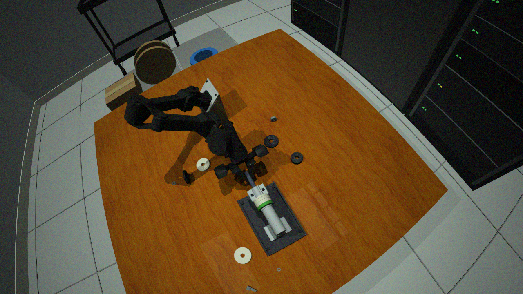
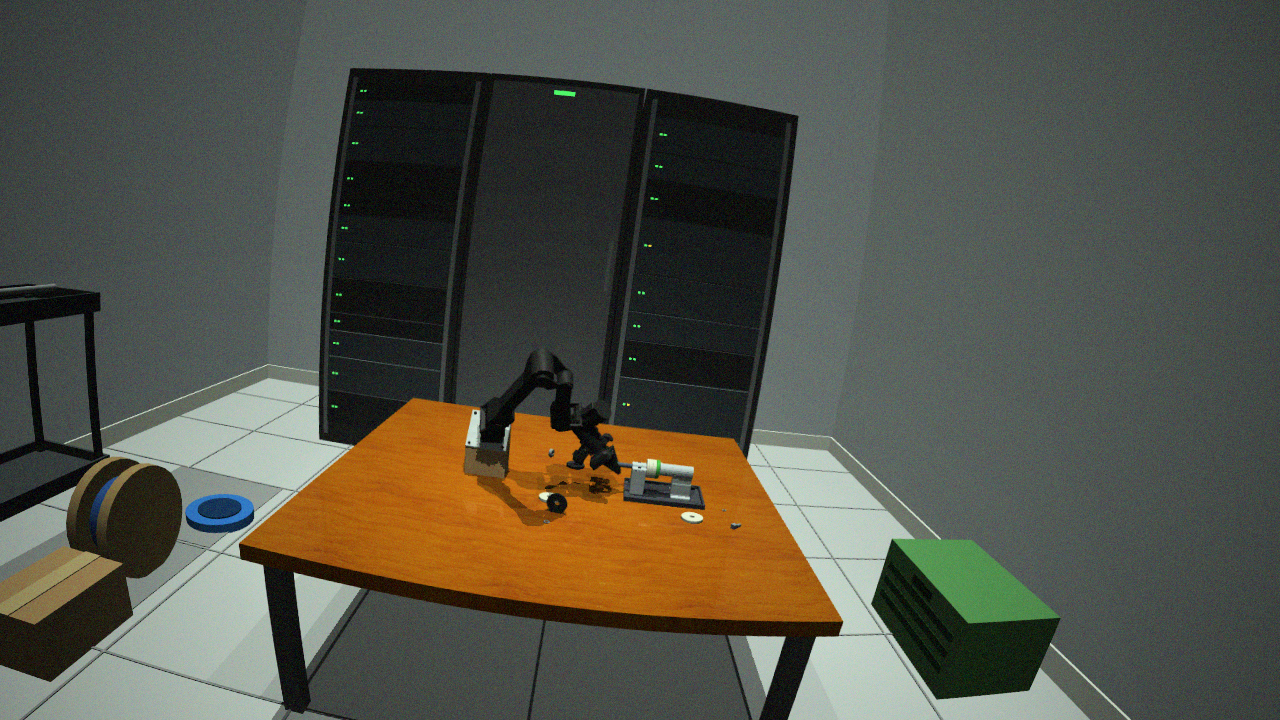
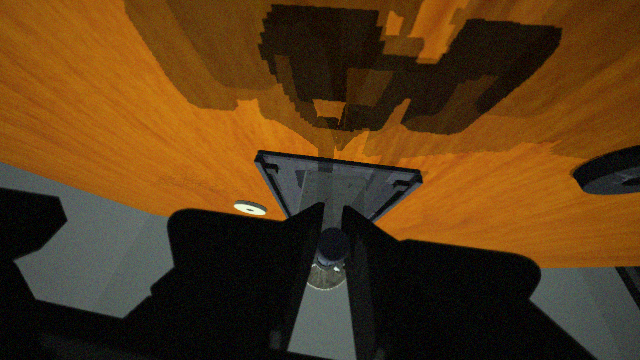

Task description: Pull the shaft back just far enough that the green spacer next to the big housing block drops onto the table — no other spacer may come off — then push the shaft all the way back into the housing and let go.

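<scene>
My gripper is shut on the dark grey shaft, whose round end shows between the fingers in the wrist view. The shaft runs into the white slotted block. Beyond that block sit the cream spacers and the green spacer, still in line. The green spacer is beside the long grey-white cylindrical housing. All of these stand over the dark base tray. The shaft inside the spacers is hidden.
Black discs lie beside my gripper, and another stands on edge. A cream disc lies near it. A white disc lies beside the tray. A small ring and grey bits lie around.
</scene>
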You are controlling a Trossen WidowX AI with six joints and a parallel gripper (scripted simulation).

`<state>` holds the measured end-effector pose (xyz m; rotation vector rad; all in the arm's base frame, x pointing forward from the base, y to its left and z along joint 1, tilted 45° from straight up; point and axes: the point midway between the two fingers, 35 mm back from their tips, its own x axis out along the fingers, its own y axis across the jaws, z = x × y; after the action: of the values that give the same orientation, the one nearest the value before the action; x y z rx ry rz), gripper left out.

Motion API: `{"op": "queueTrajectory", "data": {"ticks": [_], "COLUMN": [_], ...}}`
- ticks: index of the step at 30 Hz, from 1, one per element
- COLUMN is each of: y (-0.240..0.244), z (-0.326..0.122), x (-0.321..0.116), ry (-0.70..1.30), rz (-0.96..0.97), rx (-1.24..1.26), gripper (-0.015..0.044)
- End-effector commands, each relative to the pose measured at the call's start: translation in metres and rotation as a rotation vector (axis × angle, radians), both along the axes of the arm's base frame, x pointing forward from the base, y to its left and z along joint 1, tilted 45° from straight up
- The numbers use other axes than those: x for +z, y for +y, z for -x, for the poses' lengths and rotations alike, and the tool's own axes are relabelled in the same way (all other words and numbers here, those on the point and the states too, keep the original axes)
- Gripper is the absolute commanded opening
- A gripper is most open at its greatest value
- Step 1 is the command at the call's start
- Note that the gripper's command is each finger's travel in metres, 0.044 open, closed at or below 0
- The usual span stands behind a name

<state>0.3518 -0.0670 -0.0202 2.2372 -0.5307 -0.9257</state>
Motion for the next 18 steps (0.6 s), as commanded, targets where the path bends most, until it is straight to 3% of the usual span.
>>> {"op": "queueTrajectory", "data": {"ticks": [1, 18], "y": [0.0, 0.0003], "z": [0.0015, 0.0034], "x": [0.0, -0.0001], "ry": [-0.002, -0.002], "rz": [-0.001, -0.001], "rx": [-0.002, -0.002], "gripper": [0.0, 0.0]}}
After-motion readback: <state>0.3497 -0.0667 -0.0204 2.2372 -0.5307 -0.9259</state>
